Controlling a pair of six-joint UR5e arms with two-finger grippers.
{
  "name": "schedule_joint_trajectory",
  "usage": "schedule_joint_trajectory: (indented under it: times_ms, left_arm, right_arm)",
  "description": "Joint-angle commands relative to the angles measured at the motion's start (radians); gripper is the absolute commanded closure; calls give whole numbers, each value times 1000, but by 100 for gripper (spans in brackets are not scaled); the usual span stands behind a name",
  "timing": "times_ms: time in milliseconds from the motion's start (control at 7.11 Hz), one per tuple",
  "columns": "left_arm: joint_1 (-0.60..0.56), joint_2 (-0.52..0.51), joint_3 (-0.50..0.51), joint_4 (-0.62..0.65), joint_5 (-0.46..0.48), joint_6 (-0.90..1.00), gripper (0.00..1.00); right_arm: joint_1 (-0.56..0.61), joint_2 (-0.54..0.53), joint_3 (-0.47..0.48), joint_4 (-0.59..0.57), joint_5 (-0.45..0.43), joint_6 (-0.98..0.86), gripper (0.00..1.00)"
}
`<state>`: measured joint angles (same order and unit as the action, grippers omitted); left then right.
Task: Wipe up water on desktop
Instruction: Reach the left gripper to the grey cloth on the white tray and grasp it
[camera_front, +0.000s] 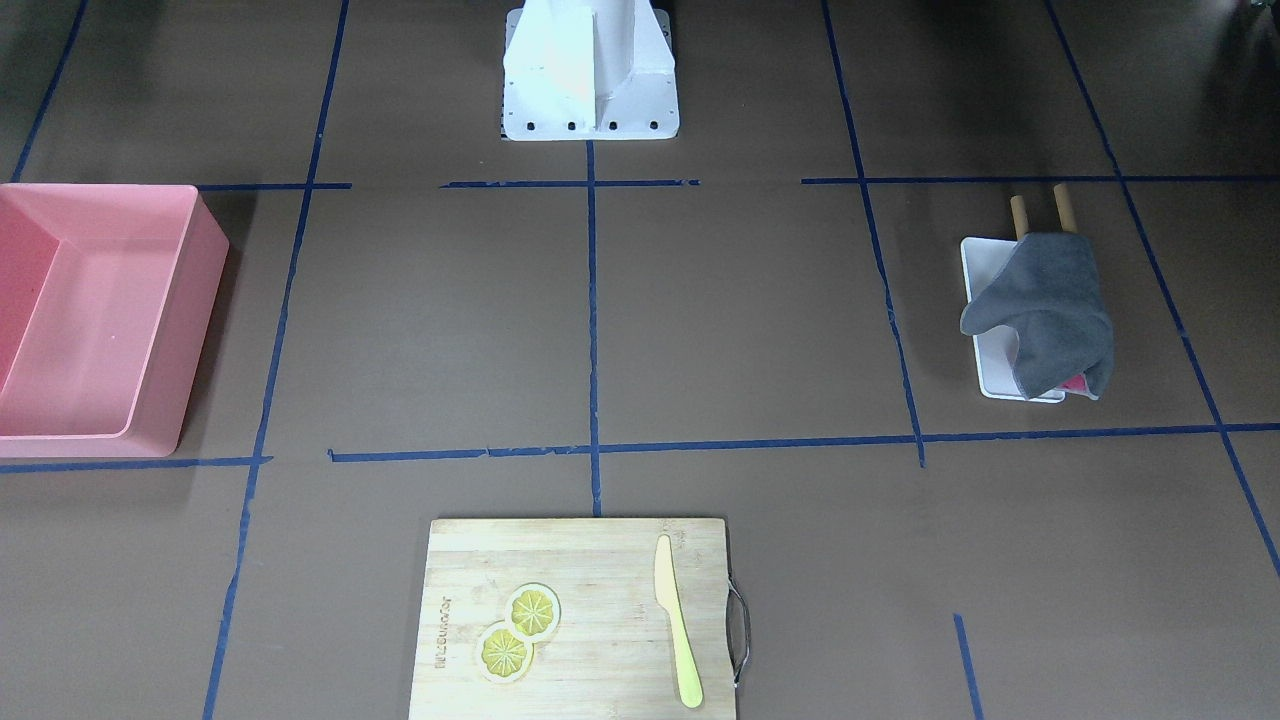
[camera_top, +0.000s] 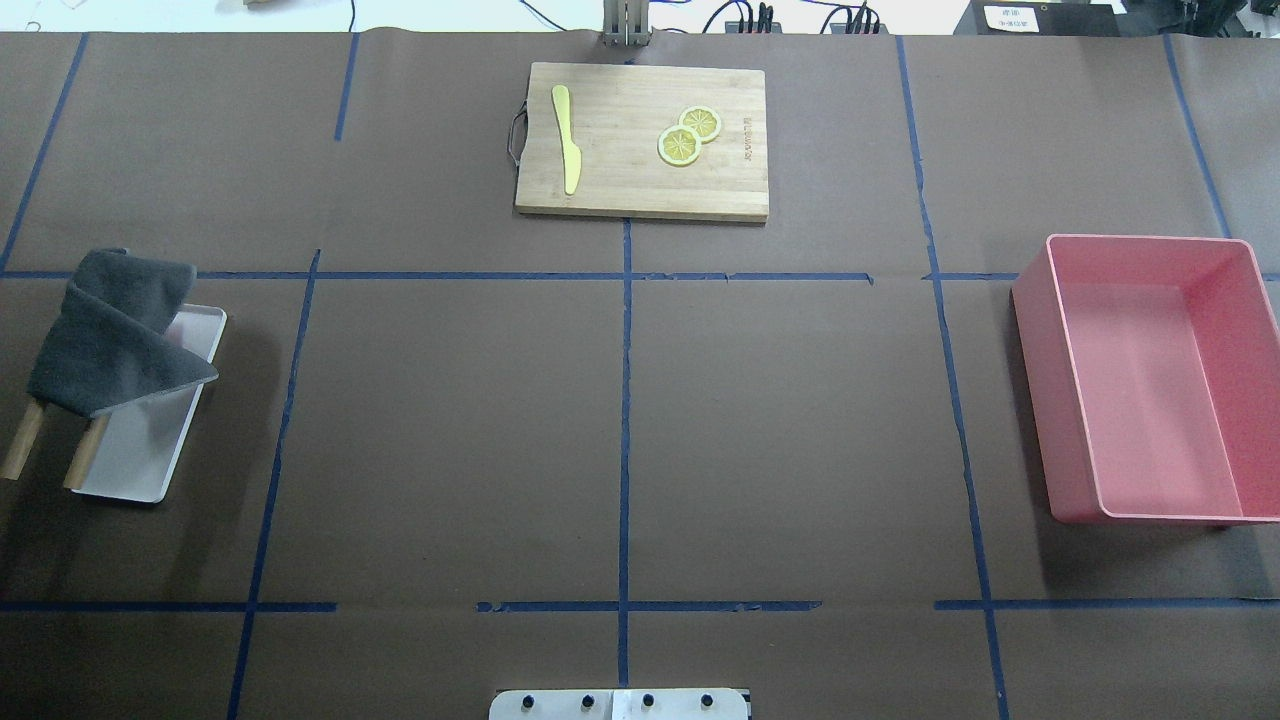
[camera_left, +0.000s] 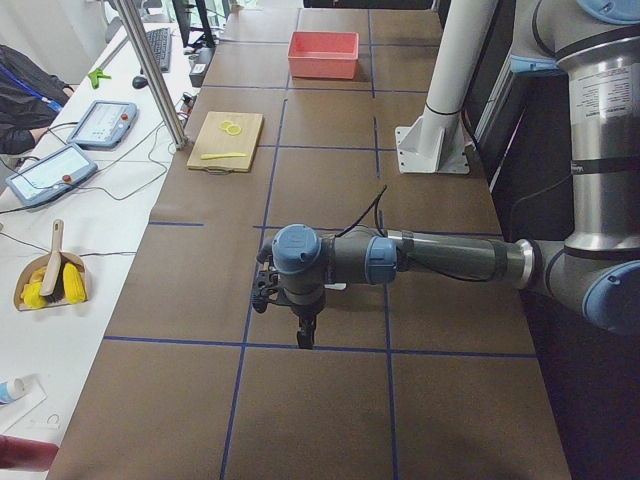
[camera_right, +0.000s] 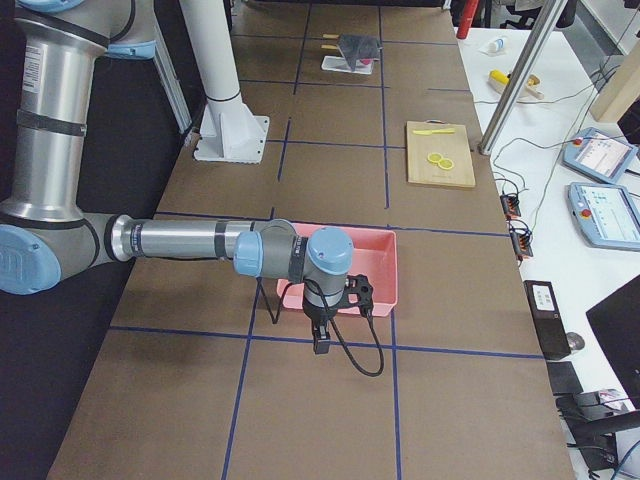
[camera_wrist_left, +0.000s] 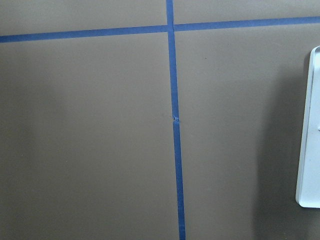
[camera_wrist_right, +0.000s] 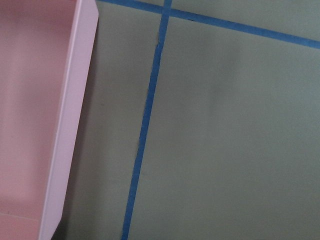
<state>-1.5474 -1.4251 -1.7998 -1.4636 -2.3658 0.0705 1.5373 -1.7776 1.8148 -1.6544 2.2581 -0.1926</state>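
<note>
The desktop (camera_top: 450, 430) is dark brown with blue tape lines; I see no water on it in any view. A grey cloth (camera_top: 110, 335) lies draped over a white tray (camera_top: 130, 460) on the robot's left side, and shows in the front view (camera_front: 1045, 310) too. My left gripper (camera_left: 305, 335) shows only in the left side view, pointing down near the tray; I cannot tell if it is open or shut. My right gripper (camera_right: 321, 343) shows only in the right side view, beside the pink bin (camera_right: 345, 262); I cannot tell its state either.
A pink bin (camera_top: 1150, 380) stands on the robot's right. A bamboo cutting board (camera_top: 640, 140) with a yellow knife (camera_top: 567, 140) and two lemon slices (camera_top: 688, 137) lies at the far middle. Two wooden handles (camera_top: 20, 445) stick out under the cloth. The robot's white base (camera_front: 590, 75) stands at the middle of the table's edge.
</note>
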Motion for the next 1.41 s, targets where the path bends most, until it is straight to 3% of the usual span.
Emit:
schedule_joint_trajectory:
  times_ms: [0, 422, 563, 985, 1267]
  left_arm:
    - [3, -61, 14, -42, -3, -4, 0]
    - [29, -93, 42, -171, -12, 6, 0]
    - [100, -97, 33, -211, -18, -86, 0]
    - [294, -113, 33, -398, -4, -454, 0]
    - [381, -138, 19, -409, 23, -619, 0]
  right_arm:
    - [0, 0, -8, 103, 6, 2, 0]
    - [-6, 33, -22, 130, 70, 12, 0]
    - [-47, 41, -19, 196, 98, 51, 0]
    - [-74, 52, -19, 212, 101, 136, 0]
    - [-74, 52, -20, 211, 101, 136, 0]
